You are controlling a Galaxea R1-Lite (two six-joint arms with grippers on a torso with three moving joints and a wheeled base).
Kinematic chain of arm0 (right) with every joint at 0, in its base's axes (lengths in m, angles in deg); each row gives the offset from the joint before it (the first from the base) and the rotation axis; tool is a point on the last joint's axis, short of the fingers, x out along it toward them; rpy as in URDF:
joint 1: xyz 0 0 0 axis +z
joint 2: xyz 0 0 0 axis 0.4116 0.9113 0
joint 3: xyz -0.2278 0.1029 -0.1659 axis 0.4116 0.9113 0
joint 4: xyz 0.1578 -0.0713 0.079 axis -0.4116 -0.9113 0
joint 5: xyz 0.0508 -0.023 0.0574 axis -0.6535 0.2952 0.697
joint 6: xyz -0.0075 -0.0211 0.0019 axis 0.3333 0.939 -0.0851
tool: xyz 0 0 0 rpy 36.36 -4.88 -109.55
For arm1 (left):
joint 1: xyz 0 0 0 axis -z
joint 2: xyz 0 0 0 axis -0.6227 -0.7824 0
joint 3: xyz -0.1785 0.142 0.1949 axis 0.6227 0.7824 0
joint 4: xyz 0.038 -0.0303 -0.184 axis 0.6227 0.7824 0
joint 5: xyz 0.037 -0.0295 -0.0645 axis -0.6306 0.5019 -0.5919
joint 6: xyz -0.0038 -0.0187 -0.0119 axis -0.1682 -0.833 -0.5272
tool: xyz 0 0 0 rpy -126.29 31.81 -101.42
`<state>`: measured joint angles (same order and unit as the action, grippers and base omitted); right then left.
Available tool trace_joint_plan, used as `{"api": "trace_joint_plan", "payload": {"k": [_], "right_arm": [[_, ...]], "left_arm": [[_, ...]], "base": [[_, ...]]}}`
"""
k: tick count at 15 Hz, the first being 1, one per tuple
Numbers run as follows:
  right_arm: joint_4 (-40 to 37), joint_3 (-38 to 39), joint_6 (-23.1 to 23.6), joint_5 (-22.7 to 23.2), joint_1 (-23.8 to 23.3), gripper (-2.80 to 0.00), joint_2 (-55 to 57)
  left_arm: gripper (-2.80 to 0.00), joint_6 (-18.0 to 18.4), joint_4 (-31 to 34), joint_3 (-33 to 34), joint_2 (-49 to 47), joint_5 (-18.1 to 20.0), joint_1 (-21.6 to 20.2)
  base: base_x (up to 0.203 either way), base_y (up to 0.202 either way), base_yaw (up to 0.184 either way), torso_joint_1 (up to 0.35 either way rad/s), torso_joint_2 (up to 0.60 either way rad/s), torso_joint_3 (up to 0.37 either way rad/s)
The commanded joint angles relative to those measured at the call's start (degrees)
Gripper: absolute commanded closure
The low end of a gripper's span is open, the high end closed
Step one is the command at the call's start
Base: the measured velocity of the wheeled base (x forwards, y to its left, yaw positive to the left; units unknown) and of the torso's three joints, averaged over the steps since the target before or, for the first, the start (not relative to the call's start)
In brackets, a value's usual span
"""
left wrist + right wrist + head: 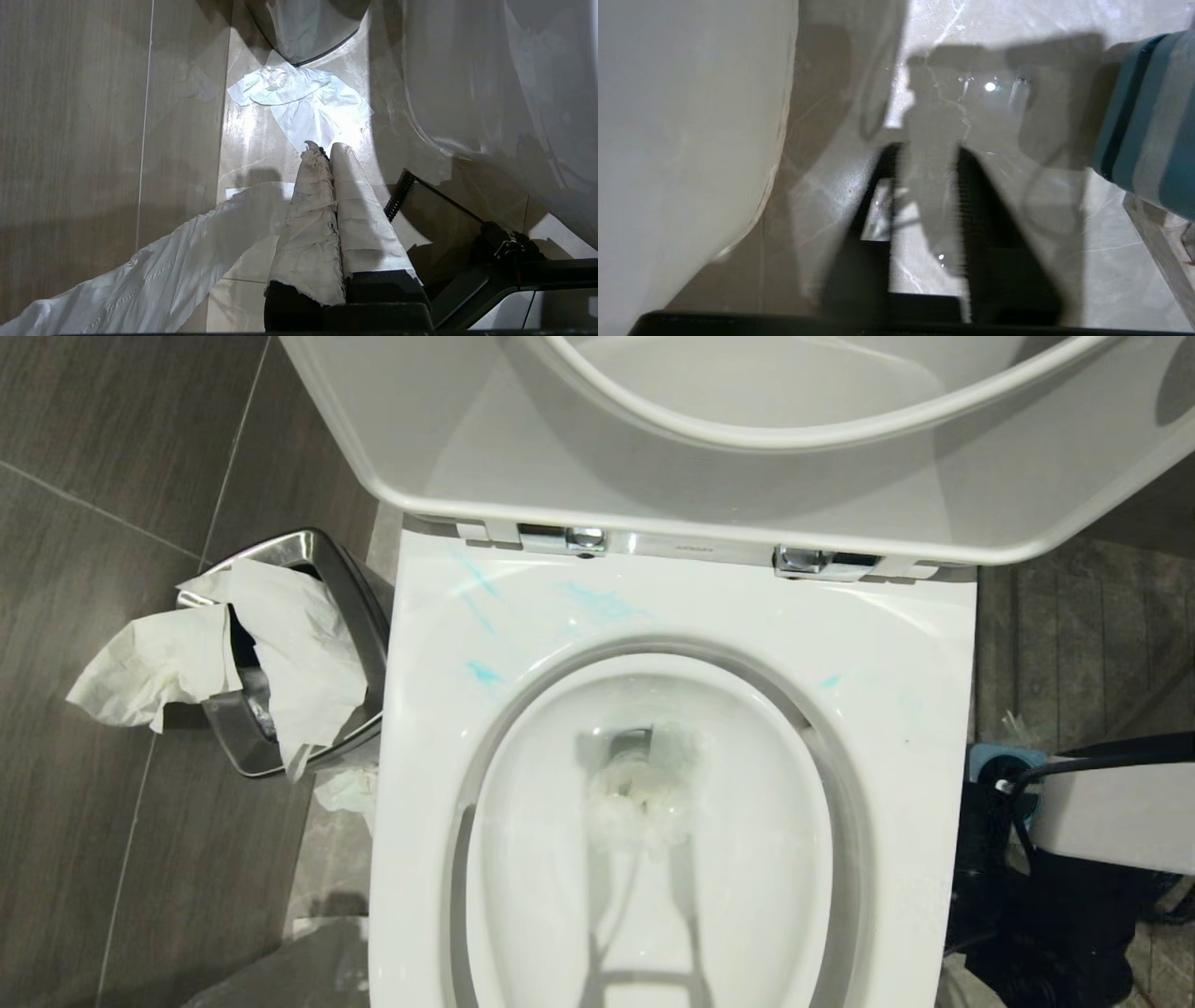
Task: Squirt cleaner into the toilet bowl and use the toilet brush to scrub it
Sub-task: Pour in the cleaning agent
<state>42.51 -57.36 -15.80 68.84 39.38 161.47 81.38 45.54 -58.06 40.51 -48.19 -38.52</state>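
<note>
The right claw (927, 196) hangs low beside the toilet bowl (682, 140), its fingers a little apart and, through the blur, seemingly empty. The left claw (327, 154) is pressed closed.

toilet bowl (896, 644), cleaner (597, 602) smears, steel bin (355, 588)

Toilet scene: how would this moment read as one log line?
toilet bowl: lid up, cleaner smeared on rim | right gripper: fingers apart, empty, beside bowl | toilet brush: unseen
</note>
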Motion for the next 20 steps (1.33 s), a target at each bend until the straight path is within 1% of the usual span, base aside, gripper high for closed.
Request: {"api": "trace_joint_plan", "payload": {"k": [1,3,7,12,16,20], "right_arm": [[0.5,-2.6,0.8,-0.3,0.2,-2.80,1.1],[0.5,-5.9,2.9,-1.2,0.2,-2.80,2.3],[0.5,-13.4,4.1,-3.9,-0.2,-2.80,4.6],[0.5,-22.3,5.3,-4.5,-1.8,-2.80,7.2],[0.5,-26.7,6.5,-4.5,-3.5,-2.80,8.1],[0.5,-30.8,8.0,-4.5,-3.7,-2.80,8.1]], "left_arm": [[0.00,0.0,0.0,0.0,0.0,0.0,0.0],[0.00,0.0,0.0,0.0,0.0,0.0,0.0],[0.00,0.0,0.0,0.0,0.0,0.0,-0.1],[0.00,0.0,0.0,0.0,0.0,0.0,-0.1],[0.00,0.0,0.1,0.0,0.0,0.0,0.0],[0.00,0.0,0.0,0.0,-0.1,0.0,0.0]], "base": [[0.000,0.000,0.000,0.000,0.00,0.000],[0.000,0.000,0.000,0.000,0.00,0.000],[0.000,0.000,0.000,0.000,0.00,0.000],[0.000,0.000,0.000,0.000,0.00,0.000],[0.000,0.000,0.000,0.000,0.00,0.000],[0.000,0.000,0.000,0.000,0.00,0.000]]}}
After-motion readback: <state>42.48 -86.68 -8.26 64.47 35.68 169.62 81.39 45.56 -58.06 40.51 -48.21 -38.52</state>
